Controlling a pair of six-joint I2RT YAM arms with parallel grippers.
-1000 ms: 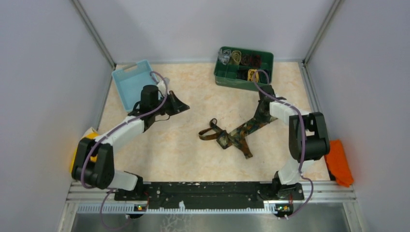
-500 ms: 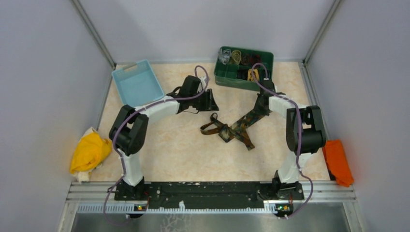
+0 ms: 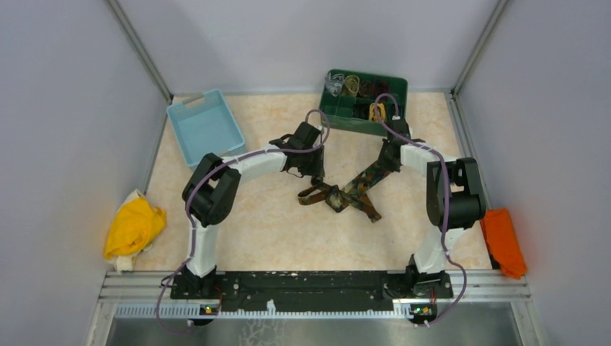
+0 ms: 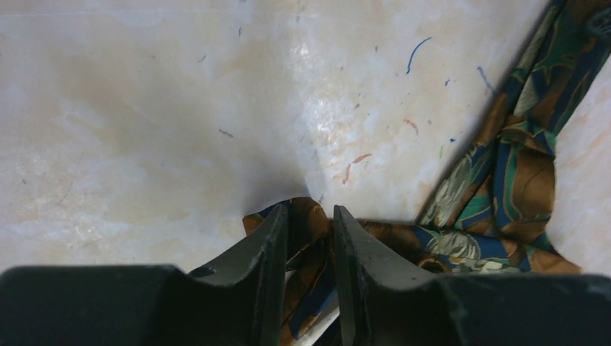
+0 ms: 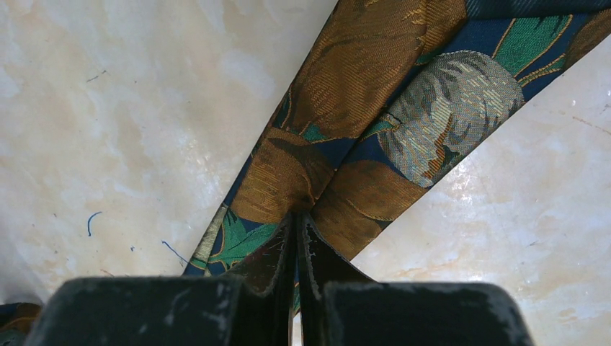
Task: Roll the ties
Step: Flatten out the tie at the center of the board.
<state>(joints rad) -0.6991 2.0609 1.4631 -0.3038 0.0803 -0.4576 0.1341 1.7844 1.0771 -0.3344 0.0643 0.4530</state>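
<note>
Counting one loose patterned tie (image 3: 346, 193), sprawled on the table (image 3: 259, 223) just in front of the one green bin (image 3: 353, 119). Inside that bin, several coiled cords (image 3: 360, 88), number unclear. Pinched shut on the tie's band nearest the bin: the right gripper (image 5: 297, 216). Spread apart, straddling a fold further left: the left gripper (image 4: 310, 216). Left of the bin, one light-blue tray (image 3: 205, 126).

Both arms reach forward, bent toward each other. The left hand (image 4: 306, 214) has its fingers slightly apart. The right hand (image 5: 297, 218) is pinched shut on the tie (image 5: 360, 94).
</note>
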